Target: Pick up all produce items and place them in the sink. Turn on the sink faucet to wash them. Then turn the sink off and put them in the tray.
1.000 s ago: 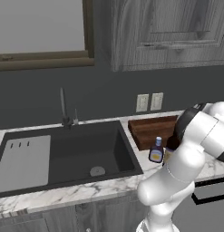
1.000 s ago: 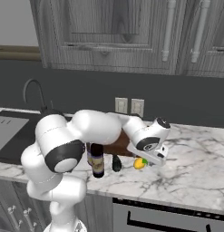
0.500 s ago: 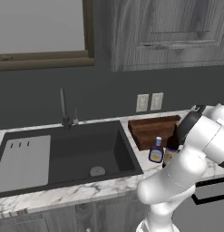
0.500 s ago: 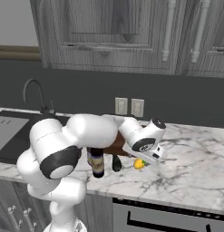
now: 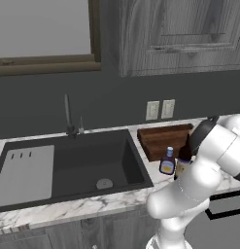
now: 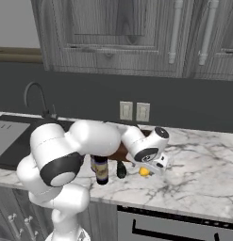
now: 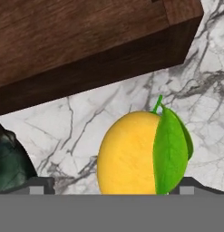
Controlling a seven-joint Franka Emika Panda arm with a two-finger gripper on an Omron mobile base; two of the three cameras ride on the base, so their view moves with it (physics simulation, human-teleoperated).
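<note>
Gripper (image 7: 113, 190) lower, yellow fruit (image 7: 131, 154) beside tray (image 7: 86, 50)

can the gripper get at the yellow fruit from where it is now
Probably yes: the open gripper is right over the yellow fruit, a finger tip on each side, with bare marble counter around it.

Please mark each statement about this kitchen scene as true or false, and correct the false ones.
1. The lemon lies on the counter. True.
2. The sink holds produce. False: only its drain shows inside.
3. The gripper is shut on the lemon. False: its jaws stand open, with the lemon between the tips.
4. The tray sits close behind the lemon in the hand view. True.
5. The lemon has a green leaf. True.
</note>
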